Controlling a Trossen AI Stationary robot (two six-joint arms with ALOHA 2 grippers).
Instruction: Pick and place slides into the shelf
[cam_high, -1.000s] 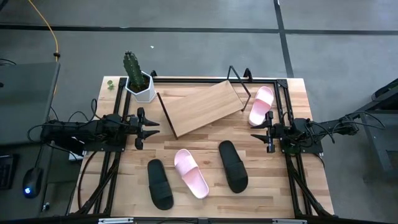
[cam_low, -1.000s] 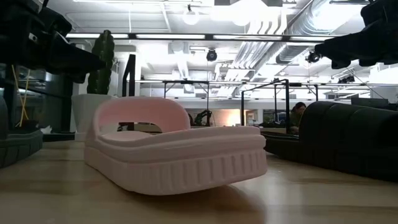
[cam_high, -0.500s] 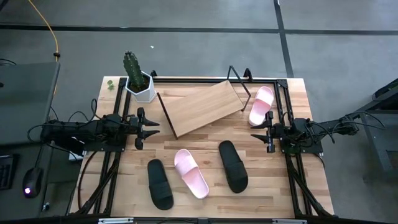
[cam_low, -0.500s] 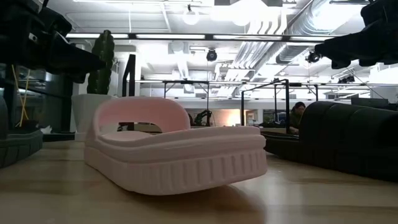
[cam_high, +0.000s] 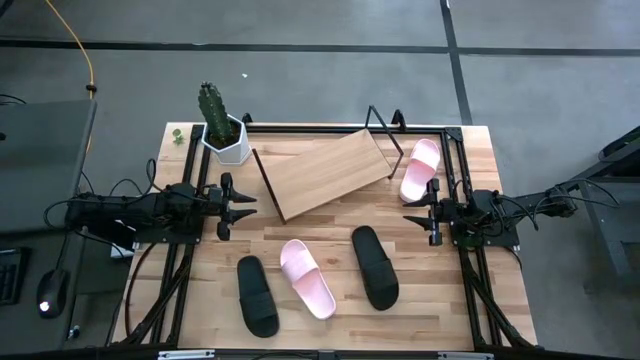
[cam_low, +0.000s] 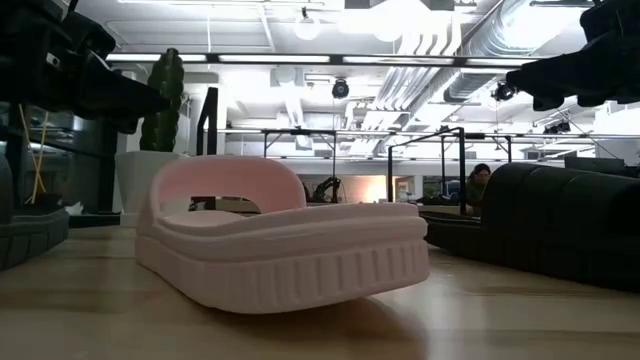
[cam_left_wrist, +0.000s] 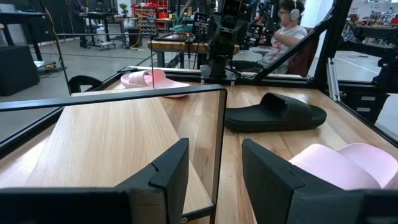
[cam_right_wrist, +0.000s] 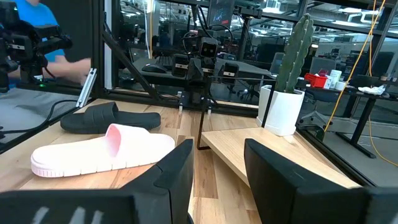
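The shelf (cam_high: 325, 172) is a slanted light wood board on a black wire frame at the table's far middle. One pink slide (cam_high: 420, 168) lies flat beside its right end. Another pink slide (cam_high: 306, 278) lies near the table's front, between two black slides (cam_high: 257, 294) (cam_high: 374, 266); all rest on their soles. My left gripper (cam_high: 245, 205) hovers open at the table's left, pointing right at the shelf (cam_left_wrist: 124, 130). My right gripper (cam_high: 410, 213) hovers open at the right, pointing left. Neither touches anything.
A potted cactus (cam_high: 222, 128) in a white pot stands at the far left corner beside the shelf. Black frame rails (cam_high: 462, 180) run along the table's sides. Bare wood lies between the two grippers. A person sits beyond the table (cam_left_wrist: 289, 28).
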